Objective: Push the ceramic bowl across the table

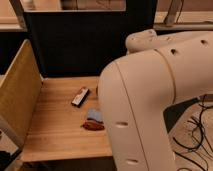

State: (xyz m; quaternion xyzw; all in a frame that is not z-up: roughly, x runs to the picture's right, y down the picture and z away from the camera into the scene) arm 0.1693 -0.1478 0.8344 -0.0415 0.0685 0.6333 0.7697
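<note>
The light wood table (55, 125) fills the lower left of the camera view. The ceramic bowl does not show; it is hidden or out of view. My gripper is not in view. Only my large white arm (160, 100) shows, close to the camera, covering the right half of the view and the table's right part.
A black-and-white bar (80, 96) lies mid-table. A flat red-orange piece (93, 126) with a blue patch lies nearer the front edge. An upright wood side panel (20, 95) stands at the left, a dark panel (85, 45) behind. Cables (197, 135) lie on the floor at right.
</note>
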